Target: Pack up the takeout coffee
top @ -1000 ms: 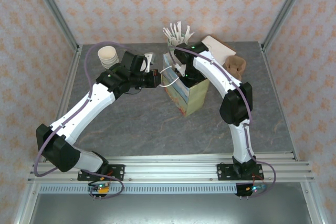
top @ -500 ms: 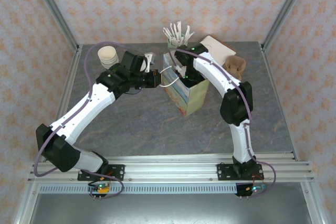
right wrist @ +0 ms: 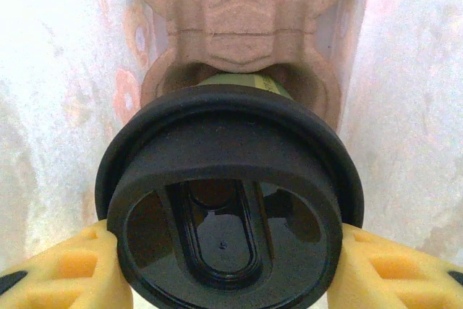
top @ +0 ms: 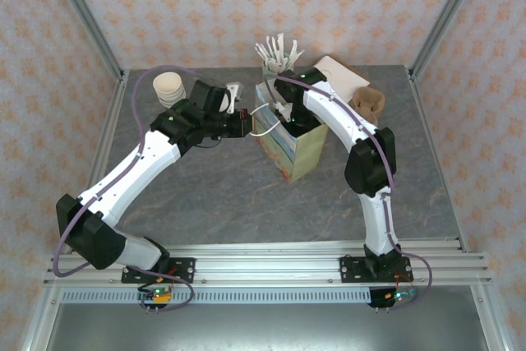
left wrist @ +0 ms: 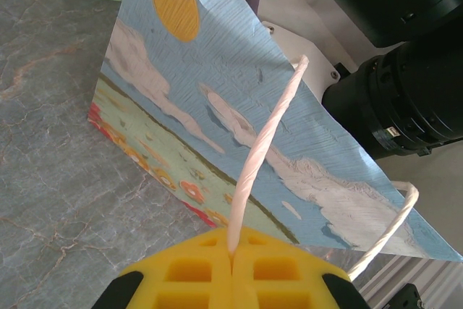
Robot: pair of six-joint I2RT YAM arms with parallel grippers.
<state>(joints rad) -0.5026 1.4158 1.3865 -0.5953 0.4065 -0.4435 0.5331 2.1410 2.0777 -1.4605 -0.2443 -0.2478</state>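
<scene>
Insertion step: the right gripper (right wrist: pixel 228 269), lower frame, jaws part-open, clamps the takeout coffee (right wrist: pixel 224 179) inside the paper bag (left wrist: pixel 217 106), above a pulp carrier (right wrist: pixel 231 19). Fully closed, the left gripper (left wrist: pixel 233 273) pinches the bag handle (left wrist: pixel 260 150). Next, judged: seat cup, release.

No text, brand or number can be read: the bag (left wrist: pixel 239 106) carries a wordless sun-and-clouds print, and the coffee (right wrist: pixel 224 179) lid shows no legible mark.

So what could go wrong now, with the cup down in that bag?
The right gripper holds the takeout coffee near its black lid, right at the pulp cup carrier; released off-centre, it might miss the socket and tip. The left gripper holds the paper bag by one thin twisted handle, which could slip or tear.
</scene>
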